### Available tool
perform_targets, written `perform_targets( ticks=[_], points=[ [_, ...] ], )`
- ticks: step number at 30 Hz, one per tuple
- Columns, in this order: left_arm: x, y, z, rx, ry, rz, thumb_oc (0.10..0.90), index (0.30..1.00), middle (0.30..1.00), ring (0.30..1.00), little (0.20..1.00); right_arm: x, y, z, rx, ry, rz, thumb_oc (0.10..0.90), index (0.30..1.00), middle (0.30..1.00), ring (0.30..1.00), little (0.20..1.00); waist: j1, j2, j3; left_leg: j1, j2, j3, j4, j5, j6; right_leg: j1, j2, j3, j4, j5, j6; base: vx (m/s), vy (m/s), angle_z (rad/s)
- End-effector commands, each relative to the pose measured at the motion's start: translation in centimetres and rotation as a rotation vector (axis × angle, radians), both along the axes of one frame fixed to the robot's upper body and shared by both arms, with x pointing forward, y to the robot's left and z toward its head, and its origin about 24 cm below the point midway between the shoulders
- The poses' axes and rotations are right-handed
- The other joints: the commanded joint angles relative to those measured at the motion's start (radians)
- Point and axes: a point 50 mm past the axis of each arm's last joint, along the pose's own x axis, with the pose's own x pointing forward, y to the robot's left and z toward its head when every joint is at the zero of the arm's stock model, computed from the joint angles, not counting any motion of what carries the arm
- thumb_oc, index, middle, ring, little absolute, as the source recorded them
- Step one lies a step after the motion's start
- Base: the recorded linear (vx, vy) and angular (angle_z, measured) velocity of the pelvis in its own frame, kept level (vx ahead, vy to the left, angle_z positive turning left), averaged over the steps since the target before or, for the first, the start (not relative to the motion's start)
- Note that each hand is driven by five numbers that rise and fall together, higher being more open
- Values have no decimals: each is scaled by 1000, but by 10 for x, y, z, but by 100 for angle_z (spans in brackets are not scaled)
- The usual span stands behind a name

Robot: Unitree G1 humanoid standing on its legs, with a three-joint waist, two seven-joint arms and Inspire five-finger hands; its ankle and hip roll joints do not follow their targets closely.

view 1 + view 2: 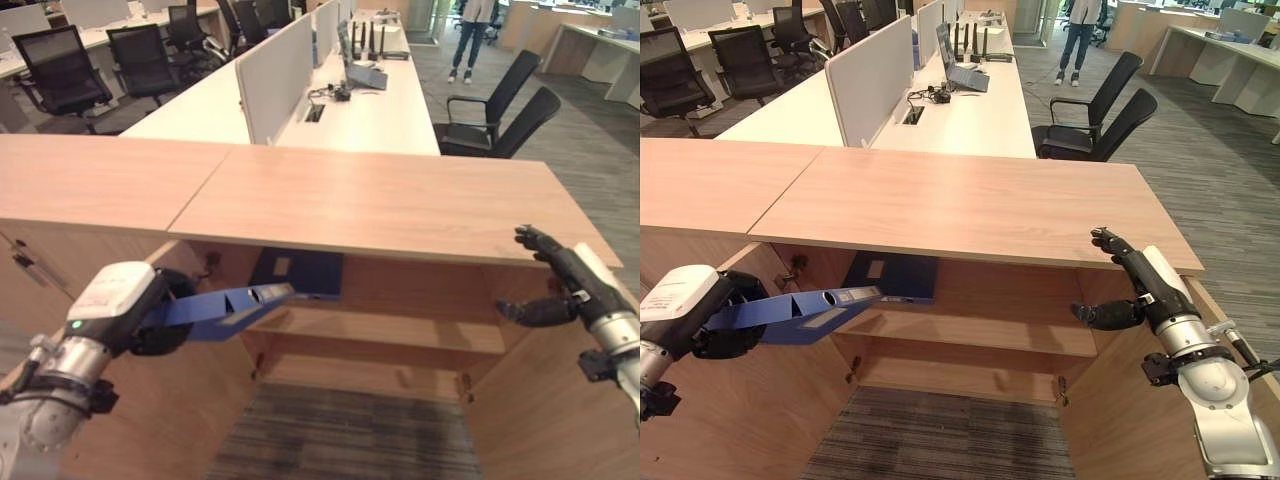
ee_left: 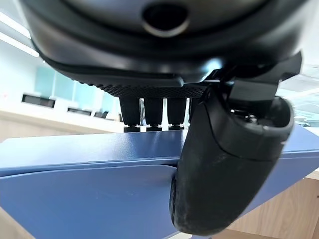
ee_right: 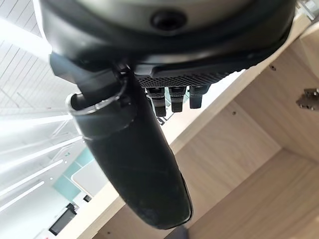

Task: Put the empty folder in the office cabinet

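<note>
Left hand (image 2: pixel 219 164) grips a blue folder (image 1: pixel 225 308), thumb pressed on one face and fingers (image 2: pixel 149 112) on the other; the folder is held out level, its far end poking into the open wooden cabinet (image 1: pixel 390 205) just under the top. Another blue folder (image 1: pixel 300 275) lies flat inside, on the upper shelf. Right hand (image 1: pixel 1135 290), relaxed and empty, hovers with straight fingers near the cabinet top's front edge at its right end.

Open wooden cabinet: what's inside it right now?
Inside the open wooden cabinet, one dark blue folder lies flat on the upper shelf. The blue folder in the left hand covers the shelf's left end; the countertop hides the top rear.
</note>
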Motion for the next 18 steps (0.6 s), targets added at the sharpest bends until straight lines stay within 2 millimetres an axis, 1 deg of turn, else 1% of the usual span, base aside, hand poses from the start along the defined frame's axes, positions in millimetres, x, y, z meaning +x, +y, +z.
perform_targets(
  ticks=[1,2,3,4,5,7,8,9,10,11,12,13,14,18],
  points=[
    [16,-29,70,82,-397,-172,400,300,300,300,300,20,37,44,43,-187,234,800,900,900,900,900,10,-41,-68,13,39,-23,-6,-75,-64,0,-45,-21,-1,9,80,0,0,0],
    [17,-33,71,87,-397,-195,400,300,300,300,300,21,43,42,50,-170,266,800,900,900,900,900,11,-41,-68,13,40,-22,-6,-75,-65,0,-45,-23,-1,9,80,0,0,0],
    [18,-33,71,87,-396,-195,400,300,300,300,300,21,44,42,50,-169,267,800,900,900,900,900,11,-41,-68,13,40,-22,-6,-75,-65,0,-45,-23,-1,9,80,0,-8,-5],
    [20,-45,71,91,-392,-256,400,300,300,300,300,24,59,36,75,-143,336,800,900,900,900,900,13,-41,-68,14,40,-22,-6,-75,-65,1,-45,-23,-1,9,79,2,-8,-6],
    [21,-52,71,84,-389,-291,400,300,300,300,300,25,68,33,99,-141,366,800,900,900,900,900,14,-41,-68,14,41,-22,-6,-75,-66,1,-45,-23,-1,9,78,0,-9,-6],
    [22,-65,69,46,-374,-362,400,300,300,300,300,28,83,28,155,-147,413,800,900,900,900,900,15,-39,-68,15,41,-20,-6,-74,-65,1,-47,-25,-1,10,77,0,0,0],
    [22,-65,69,46,-372,-363,400,300,300,300,300,29,84,28,156,-147,412,800,900,900,900,900,15,-40,-68,15,41,-20,-6,-75,-65,1,-47,-25,-1,10,77,0,0,0],
    [23,-72,68,34,-356,-402,400,300,300,300,300,30,92,28,177,-158,438,800,900,900,900,900,16,-40,-66,16,41,-19,-6,-74,-65,1,-47,-24,-1,11,77,0,0,0],
    [23,-76,65,21,-340,-430,400,300,300,300,300,31,99,29,183,-169,457,800,900,900,900,900,16,-39,-66,16,41,-19,-6,-74,-65,1,-47,-24,-1,11,76,0,0,0],
    [24,-85,63,-7,-314,-482,400,300,300,300,300,32,109,33,143,-197,486,800,900,900,900,900,16,-38,-66,17,41,-18,-6,-74,-64,2,-47,-24,-1,11,75,0,0,0],
    [23,-90,62,-24,-303,-514,400,300,300,300,300,33,114,37,112,-217,504,800,900,900,900,900,16,-38,-66,17,41,-18,-6,-73,-64,2,-47,-24,-1,12,75,0,0,0],
    [23,-90,62,-26,-302,-515,400,300,300,300,300,33,114,37,108,-218,502,800,900,900,900,900,17,-37,-65,17,41,-18,-6,-73,-63,2,-47,-24,-1,12,75,0,0,0],
    [24,-97,62,-46,-288,-554,400,300,300,300,300,34,122,41,91,-236,532,800,900,900,900,900,15,-35,-65,18,41,-18,-6,-73,-63,1,-46,-23,-1,12,74,0,0,0],
    [25,-111,63,-69,-263,-639,400,300,300,300,300,34,135,49,96,-278,584,800,900,900,900,900,14,-33,-64,17,41,-18,-6,-71,-63,1,-46,-22,-1,13,74,0,0,0]
  ],
)
